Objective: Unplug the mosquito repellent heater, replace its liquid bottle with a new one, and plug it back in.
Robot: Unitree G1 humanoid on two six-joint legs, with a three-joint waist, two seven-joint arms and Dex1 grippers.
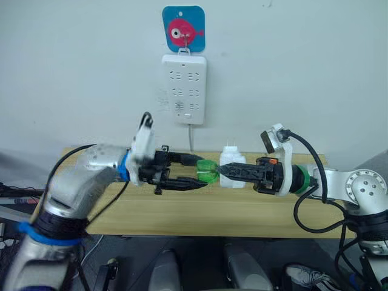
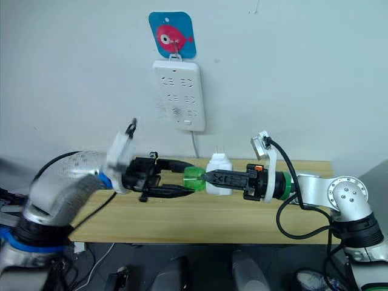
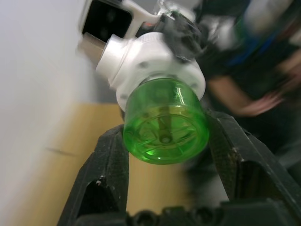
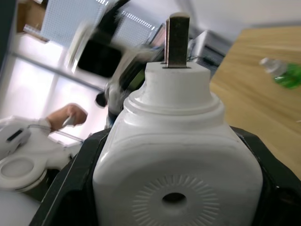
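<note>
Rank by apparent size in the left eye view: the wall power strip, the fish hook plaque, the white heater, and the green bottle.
1. Wall power strip
2. Fish hook plaque
3. Mosquito repellent heater, partly hidden by the right gripper
4. Green bottle, between the left gripper's fingers

The heater and bottle sit nearer the camera, so true sizes stay unsure.

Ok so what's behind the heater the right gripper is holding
Behind the mosquito repellent heater is the white wall, with a thin white cord hanging from the power strip above. The wooden table runs beneath; its back edge there is hidden.
</note>
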